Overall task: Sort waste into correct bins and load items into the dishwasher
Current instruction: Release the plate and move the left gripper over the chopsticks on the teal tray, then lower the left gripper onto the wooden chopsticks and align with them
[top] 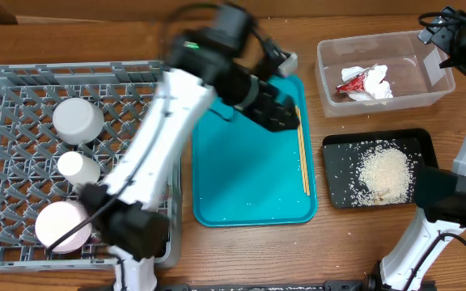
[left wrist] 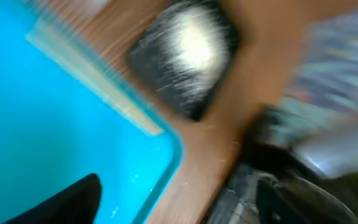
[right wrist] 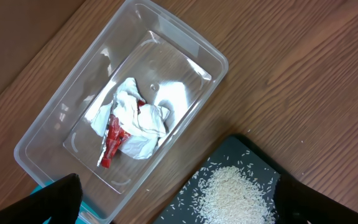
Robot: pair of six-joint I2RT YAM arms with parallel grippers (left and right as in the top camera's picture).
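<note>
The chopsticks (top: 302, 149) lie side by side on the teal tray (top: 241, 186), close against its right rim. Their long axis runs straight away from the robot's base; I cannot tell which end is the tip. Their far ends lie just beside the left claw (top: 281, 113), which hangs over the tray's far right corner, and the rest reaches back from it toward the robot. Blur softens this claw's jaws, but they are opening wide and hold nothing.

The right claw (right wrist: 188, 202) is spread wide and empty. Nearer the robot than it is a heap of rice (right wrist: 229, 196) on the black tray (right wrist: 253, 155). Beyond that, the clear tub (right wrist: 55, 130) holds the crumpled napkin (right wrist: 138, 121) and the red wrapper (right wrist: 112, 140).

The grey rack (top: 14, 97), with white dishes (top: 78, 120) in it, sits well to the left of the left claw. Everything rests on a brown wooden worktop (top: 362, 242).
</note>
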